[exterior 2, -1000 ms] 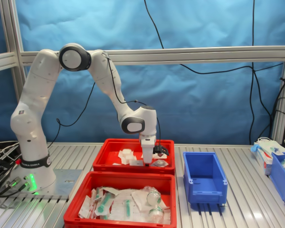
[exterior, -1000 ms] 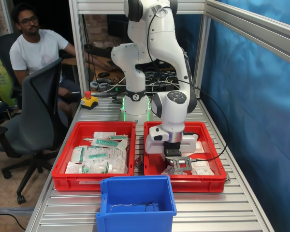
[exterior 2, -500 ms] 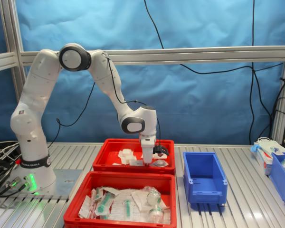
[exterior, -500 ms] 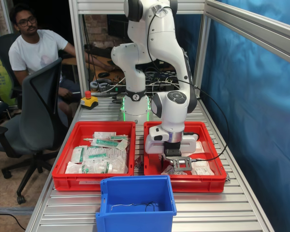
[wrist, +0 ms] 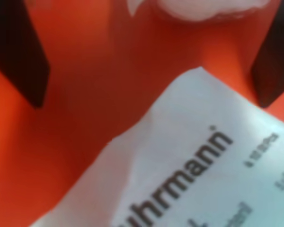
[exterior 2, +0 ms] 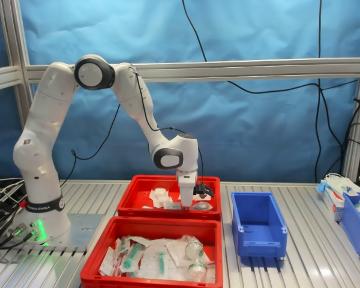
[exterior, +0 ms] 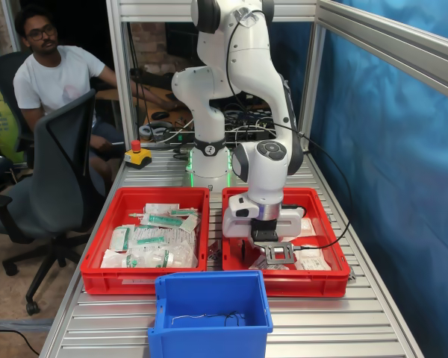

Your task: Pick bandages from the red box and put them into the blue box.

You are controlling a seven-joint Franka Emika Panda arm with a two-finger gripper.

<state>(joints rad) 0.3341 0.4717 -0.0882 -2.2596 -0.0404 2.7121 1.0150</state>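
The arm's fingers (wrist: 146,56) are down inside the red box (exterior: 330,277), spread wide with nothing pinched; the wrist view shows bare red floor between them. One bandage packet (wrist: 199,165), the white one with the "...hrmann" print, only pokes a corner in toward the far finger; a second puffy one (wrist: 208,8) sits just past the tips. My guess is that closing here catches a flimsy corner or nothing at all, so the packet could slide off or drop on the way to the blue box (exterior: 209,306), which sits close by on the table (exterior: 336,328).
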